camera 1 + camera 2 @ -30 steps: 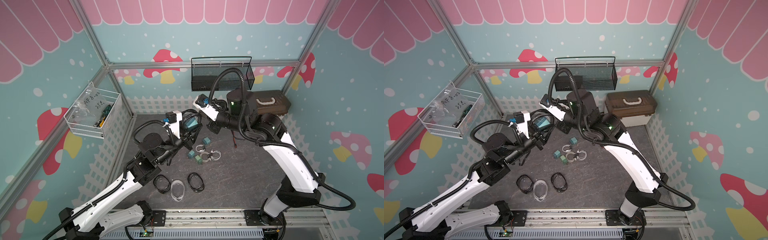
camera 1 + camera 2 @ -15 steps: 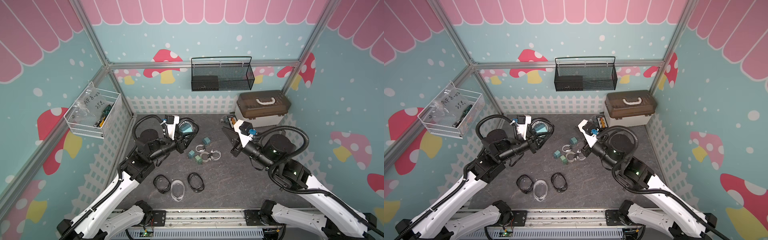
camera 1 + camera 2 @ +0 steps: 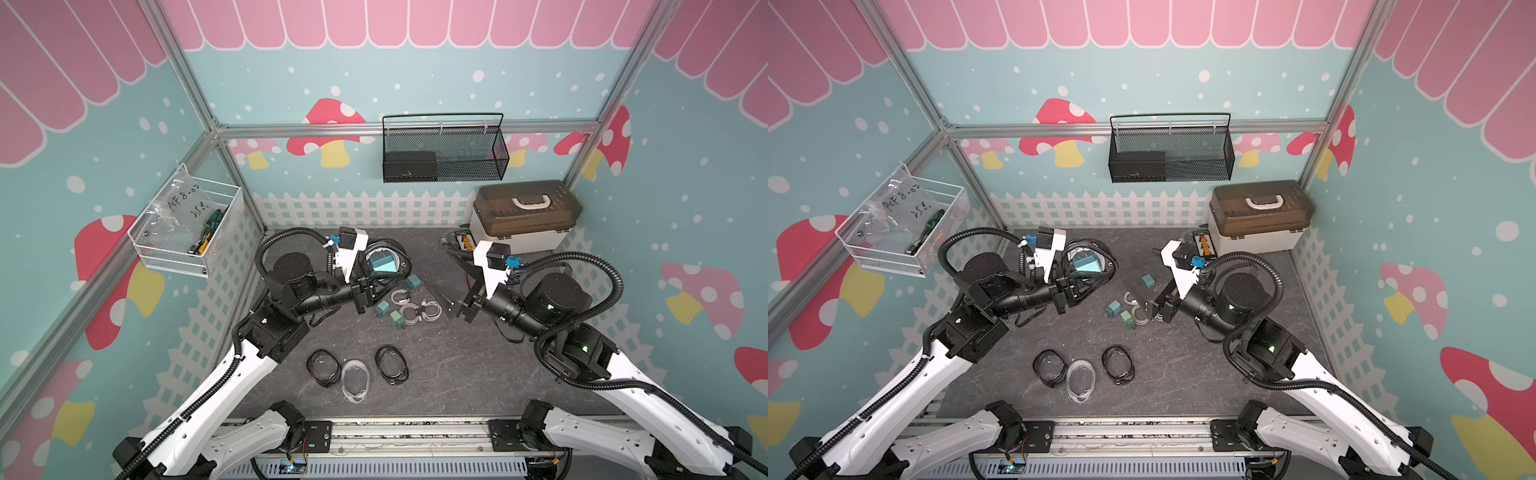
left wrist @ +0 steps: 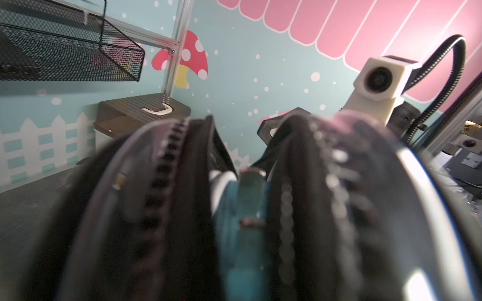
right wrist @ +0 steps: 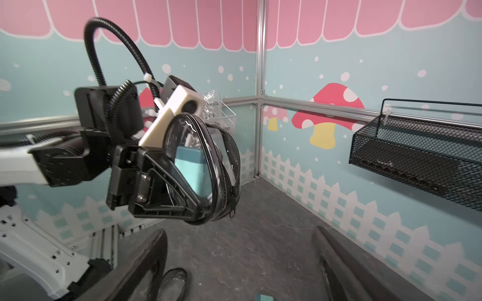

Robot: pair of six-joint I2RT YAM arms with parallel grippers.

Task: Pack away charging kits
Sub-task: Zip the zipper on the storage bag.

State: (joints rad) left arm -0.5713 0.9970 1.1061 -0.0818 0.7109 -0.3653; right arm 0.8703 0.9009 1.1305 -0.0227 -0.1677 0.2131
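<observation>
Right gripper point(image 3: 457, 300) is found drawn back in both top views, jaws wide, empty — the pouch point(image 3: 384, 264) is held aloft, pinched by the left gripper point(image 3: 374, 284). Left wrist: a charger point(image 4: 242, 208) is seen inside, zip parted. Right wrist: likewise — zipping is judged due.

Left jaws narrow, right jaws wide.

Both top views are bright and evenly lit, with only soft shadows on the dark table point(image 3: 457, 374). The wide lens bows the frame posts point(image 3: 183, 66) toward the edges. The left wrist view is dimmer. The pouch point(image 4: 339, 208) sits so close it's pure blur, with a white glare streak on its window. The right wrist view is fairly crisp, and only the nearby right hand point(image 5: 240, 234) goes soft.
</observation>
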